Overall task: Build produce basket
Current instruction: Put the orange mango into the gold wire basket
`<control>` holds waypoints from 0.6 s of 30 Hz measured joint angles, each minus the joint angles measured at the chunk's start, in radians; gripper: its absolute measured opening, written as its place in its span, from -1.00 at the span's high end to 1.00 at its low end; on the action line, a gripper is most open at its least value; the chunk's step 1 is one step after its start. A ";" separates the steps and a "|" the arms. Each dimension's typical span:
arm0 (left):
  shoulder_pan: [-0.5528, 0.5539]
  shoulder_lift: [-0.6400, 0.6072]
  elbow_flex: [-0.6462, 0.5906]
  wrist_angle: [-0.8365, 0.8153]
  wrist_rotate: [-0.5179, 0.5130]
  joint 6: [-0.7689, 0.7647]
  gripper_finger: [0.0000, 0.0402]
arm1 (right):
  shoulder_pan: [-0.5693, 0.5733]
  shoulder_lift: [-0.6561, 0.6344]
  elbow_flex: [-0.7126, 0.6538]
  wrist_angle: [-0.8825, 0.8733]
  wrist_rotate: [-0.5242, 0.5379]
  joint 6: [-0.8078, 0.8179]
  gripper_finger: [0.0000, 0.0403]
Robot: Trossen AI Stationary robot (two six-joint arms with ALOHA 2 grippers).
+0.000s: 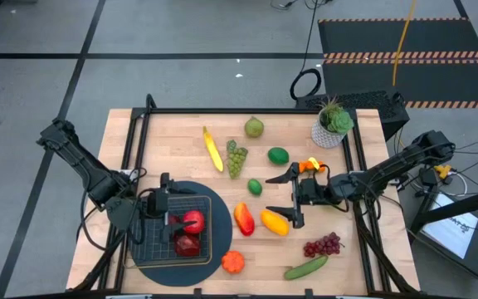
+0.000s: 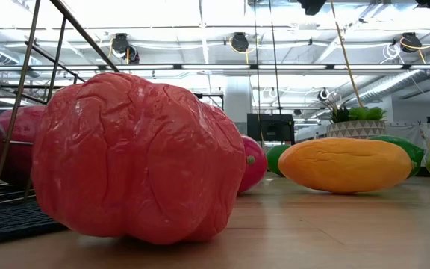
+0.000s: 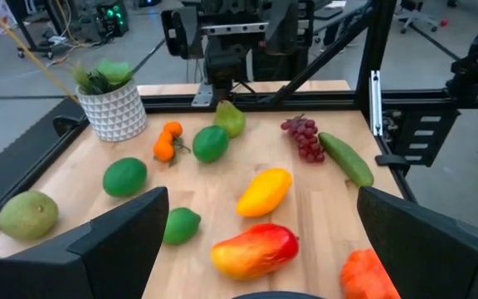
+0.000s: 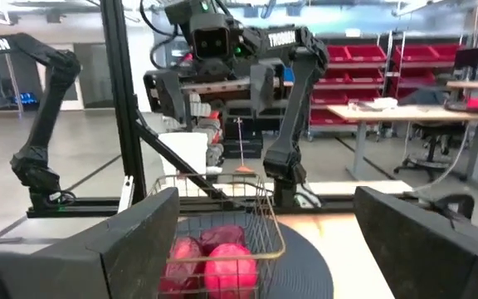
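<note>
Produce is lying mostly loose on the wooden worktop (image 1: 181,158): only three red plastic pieces (image 1: 190,232) are sitting in the shallow square dark wire-mesh basket (image 1: 207,218), which is resting on a round dark mat (image 1: 222,249) at the near left. Left tool (image 1: 168,220) is hanging over the basket with its fingers spread wide, holding nothing. Right tool (image 1: 292,196) is hovering mid-worktop, fingers likewise spread and empty, just beside the yellow-orange plastic mango (image 1: 275,222) and near the red-and-yellow plastic pepper (image 1: 244,218).

Judgement: the task is looking early, with most pieces not yet loaded.

Risks from here:
- Smooth, rounded fruit may be squirting out of a pinch taken off-centre and rolling toward the worktop edge.
- Small green plastic lime (image 1: 255,187) and mango are lying close together; a descending finger may be nudging one while reaching for the other.
- Both arms could later be converging near the basket; collision is possible if they are delivering together.
- Pieces piled high may be spilling over the low mesh wall.
</note>
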State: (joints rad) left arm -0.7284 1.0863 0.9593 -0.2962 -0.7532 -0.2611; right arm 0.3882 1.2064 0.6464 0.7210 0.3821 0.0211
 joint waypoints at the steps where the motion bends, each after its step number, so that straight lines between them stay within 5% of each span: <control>1: 0.000 0.000 0.000 0.000 0.000 0.007 -0.93 | 0.000 0.000 0.000 -0.010 0.023 0.012 -0.77; 9: 0.022 0.000 0.000 0.011 0.004 0.021 -0.89 | 0.001 0.025 0.000 -0.080 0.093 0.156 -0.77; 18: 0.061 0.000 0.000 0.012 0.027 0.020 -0.41 | 0.011 0.090 0.068 -0.152 0.094 0.220 -0.77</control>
State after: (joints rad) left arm -0.6676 1.0866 0.9592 -0.2839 -0.7260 -0.2416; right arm 0.3992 1.2966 0.7149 0.5689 0.4759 0.2412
